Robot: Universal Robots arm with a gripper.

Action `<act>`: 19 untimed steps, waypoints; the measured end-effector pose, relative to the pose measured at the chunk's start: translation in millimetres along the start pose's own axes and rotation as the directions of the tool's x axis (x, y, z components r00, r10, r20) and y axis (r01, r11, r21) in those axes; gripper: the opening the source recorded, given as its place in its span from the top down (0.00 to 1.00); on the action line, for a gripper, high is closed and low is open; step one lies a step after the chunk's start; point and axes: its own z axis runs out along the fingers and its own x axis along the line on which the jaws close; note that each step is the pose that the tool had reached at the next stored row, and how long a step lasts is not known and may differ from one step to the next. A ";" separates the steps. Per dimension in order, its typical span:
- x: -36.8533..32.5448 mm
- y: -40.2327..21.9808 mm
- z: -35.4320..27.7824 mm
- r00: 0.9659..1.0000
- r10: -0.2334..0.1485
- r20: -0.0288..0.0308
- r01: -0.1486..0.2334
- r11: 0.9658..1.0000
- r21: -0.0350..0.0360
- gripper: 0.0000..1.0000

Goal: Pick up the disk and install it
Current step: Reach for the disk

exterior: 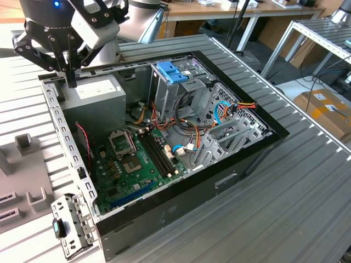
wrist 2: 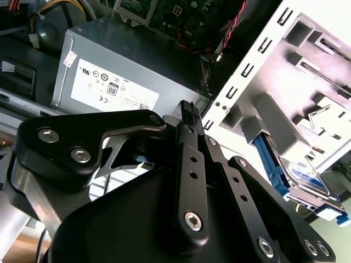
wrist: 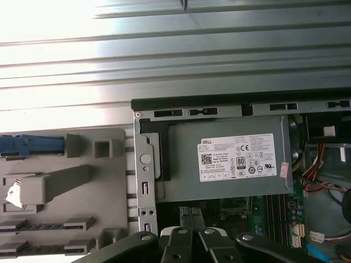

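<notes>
gripper (exterior: 71,81): jaws closed, empty, at upper left in the exterior view, over the case wall (exterior: 57,118).
disk (wrist 2: 299,176): seated in grey fixture (wrist: 112,186) outside that wall, apart from the gripper.
room: open ribbed table (wrist: 219,66) beyond.

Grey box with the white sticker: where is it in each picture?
Exterior view: the grey box sits in the computer case's corner toward the exterior view's left, by the gripper.
Second wrist view: the grey box lies just beyond the gripper, white sticker facing the camera.
First wrist view: the grey box lies between the case's black rim and the green circuit board.
Shared landmark: the green circuit board, right beside the box.
</notes>
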 end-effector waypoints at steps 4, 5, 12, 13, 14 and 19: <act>1.6 -0.1 0.0 1.000 0.000 0.000 0.000 1.000 0.000 0.89; 1.9 -0.1 0.0 1.000 0.000 0.000 0.000 1.000 0.000 0.89; 4.5 -0.3 -0.1 1.000 0.000 0.000 0.000 1.000 0.000 0.89; 4.9 -0.4 -0.2 1.000 0.000 0.000 0.000 1.000 0.000 0.89; 5.4 -0.4 -0.2 1.000 0.000 0.000 0.000 1.000 0.000 0.89; 7.8 -0.6 -0.2 1.000 0.000 0.000 0.000 1.000 0.000 0.89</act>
